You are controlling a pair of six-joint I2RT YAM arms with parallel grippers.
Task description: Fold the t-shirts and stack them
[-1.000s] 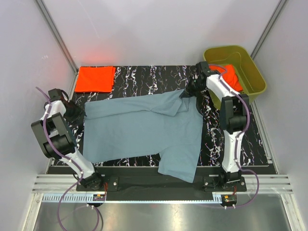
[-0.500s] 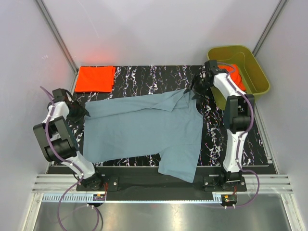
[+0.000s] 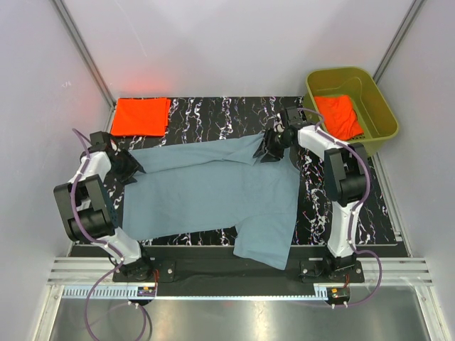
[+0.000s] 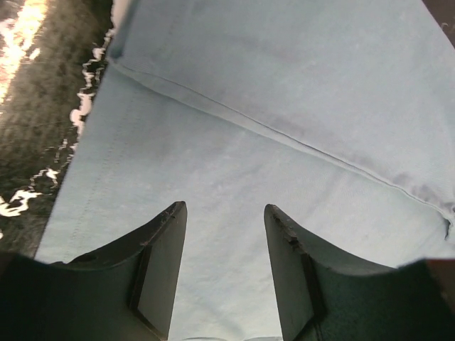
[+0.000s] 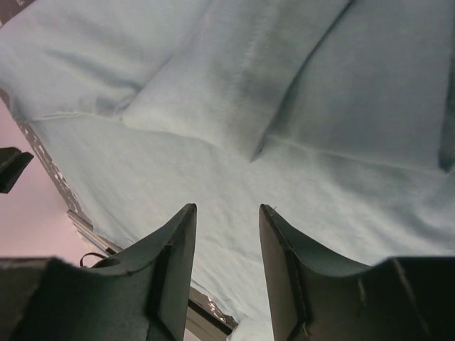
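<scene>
Moved since the earlier frame: the right pincer [image 3: 269,150] is brought leftward, away from the olive-green tub [image 3: 377,99], onto the folded-over upper right sleeve of the blue-grey t-shirt [image 3: 213,192]. The left pincer [image 3: 134,168] is brought inward onto that shirt's left edge.

- Blue-grey t-shirt: spread flat across the middle of the black marbled desk [image 3: 213,114], with one lower corner hung over the near edge.
- Folded orange-red t-shirt [image 3: 140,116]: laid at the far left corner of the desk, a narrow strip of desk away from the blue-grey one.
- Second orange-red t-shirt [image 3: 338,116]: lodged inside the tub at the far right.
- Left pincer: its fingers [image 4: 163,249] are seen spread apart, with blue-grey cloth and a seam visible between and beyond them.
- Right pincer: its fingers [image 5: 174,263] are likewise seen parted over the blue-grey cloth, near a fold.
</scene>
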